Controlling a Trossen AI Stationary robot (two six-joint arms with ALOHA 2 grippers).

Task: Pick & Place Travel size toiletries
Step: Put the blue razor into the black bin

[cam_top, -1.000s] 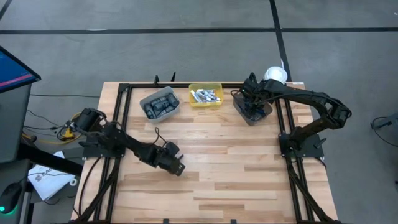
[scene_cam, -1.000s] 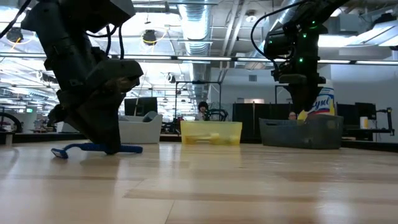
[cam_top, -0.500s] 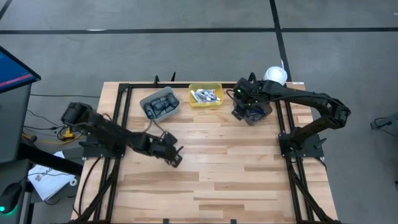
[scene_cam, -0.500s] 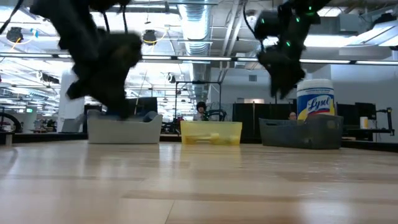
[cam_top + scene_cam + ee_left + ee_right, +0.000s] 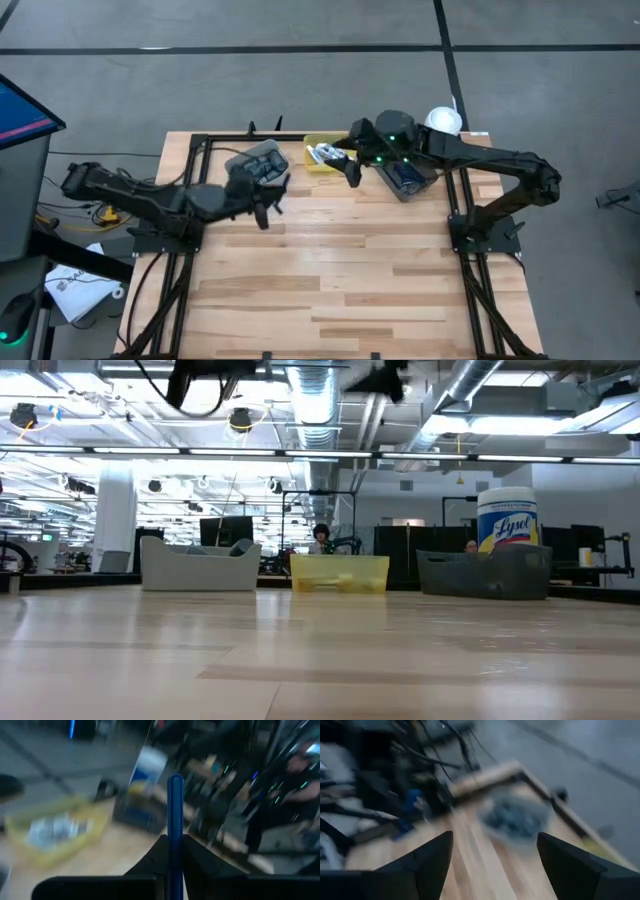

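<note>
Left pincer [image 5: 262, 212] has lifted clear of the worktop [image 5: 330, 290] and swung from mid-board to just beside the grey bin [image 5: 258, 165], carrying the blue razor [image 5: 174, 820] that a second ago lay flat on the wood; pick done, judged to be in transit to the right pincer for a handover. Right pincer [image 5: 352, 172] has left the dark bin [image 5: 408, 180] and now hangs at the yellow bin [image 5: 330, 153]. Left pincer clenched on the razor, handle sticking out forward between the fingers, seen in its wrist view. Right pincer spread wide, nothing between its fingers [image 5: 425, 865], touching nothing visible
</note>
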